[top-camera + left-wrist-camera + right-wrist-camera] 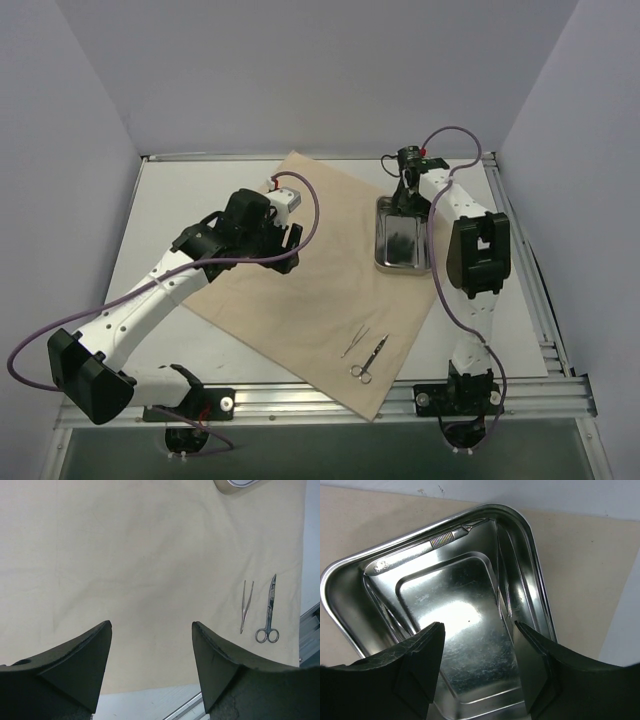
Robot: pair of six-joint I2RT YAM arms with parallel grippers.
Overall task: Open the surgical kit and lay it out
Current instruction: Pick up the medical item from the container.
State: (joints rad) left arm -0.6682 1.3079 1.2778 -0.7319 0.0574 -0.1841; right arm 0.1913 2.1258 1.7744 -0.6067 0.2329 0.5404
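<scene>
The beige wrap sheet [300, 290] lies spread out flat as a large diamond. It fills the left wrist view [125, 555]. The shiny steel tray [380, 240] stands on its right corner. A thin metal instrument [430, 545] lies inside the tray along its wall [530, 535]. The scissors [366, 362] and tweezers [355, 340] lie side by side near the sheet's near corner, also in the left wrist view: tweezers, scissors. My left gripper [288, 240] [151, 625] hangs open and empty above the sheet. My right gripper [408, 200] [479, 625] is open and empty above the tray.
The white table [180, 200] is enclosed by pale walls on three sides. An aluminium rail [300, 400] runs along the near edge, by the sheet's near corner, and it also shows in the left wrist view [310, 617]. The arm bases stand on it.
</scene>
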